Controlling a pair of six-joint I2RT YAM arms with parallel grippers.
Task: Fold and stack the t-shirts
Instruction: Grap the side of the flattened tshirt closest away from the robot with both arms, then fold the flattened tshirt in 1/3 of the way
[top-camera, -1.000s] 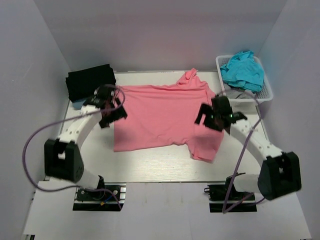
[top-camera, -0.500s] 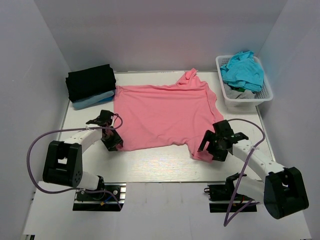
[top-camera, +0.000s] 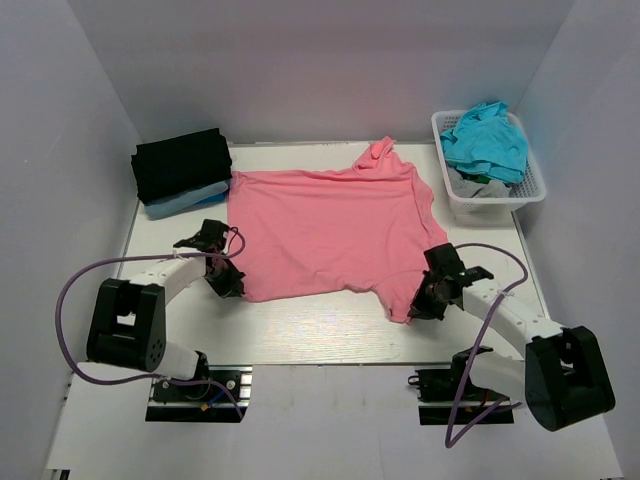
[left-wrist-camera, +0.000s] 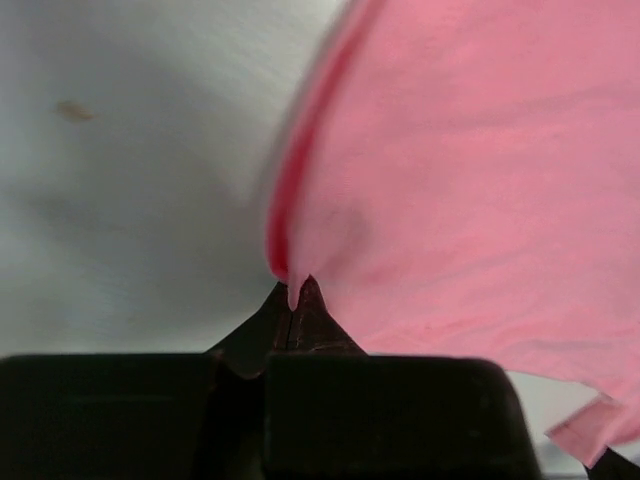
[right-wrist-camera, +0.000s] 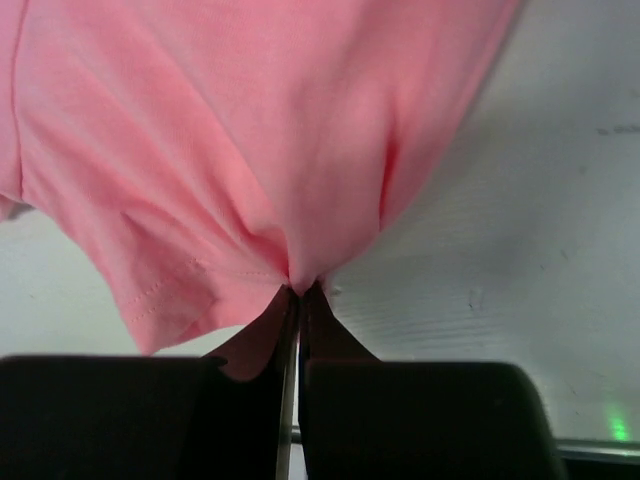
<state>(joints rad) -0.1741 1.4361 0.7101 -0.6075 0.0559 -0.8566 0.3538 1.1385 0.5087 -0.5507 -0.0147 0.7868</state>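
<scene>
A salmon-pink t-shirt (top-camera: 330, 230) lies spread flat in the middle of the table. At its near left corner my left gripper (top-camera: 232, 283) is shut on the hem, and the wrist view shows the pink cloth (left-wrist-camera: 450, 180) pinched at the left gripper's tips (left-wrist-camera: 296, 292). My right gripper (top-camera: 420, 303) is shut on the near right corner, by the sleeve; pink cloth (right-wrist-camera: 250, 150) bunches into the right gripper's tips (right-wrist-camera: 300, 290). A folded black t-shirt (top-camera: 181, 163) rests on a light blue one (top-camera: 185, 203) at the back left. A teal t-shirt (top-camera: 487, 140) lies in the basket.
The white lattice basket (top-camera: 532, 182) stands at the back right, with grey cloth (top-camera: 480, 187) under the teal shirt. White walls close in the table on the left, back and right. Purple cables loop from both arms near the front edge.
Both arms came down to the shirt's near corners. Both grippers closed from open onto the pink cloth.
</scene>
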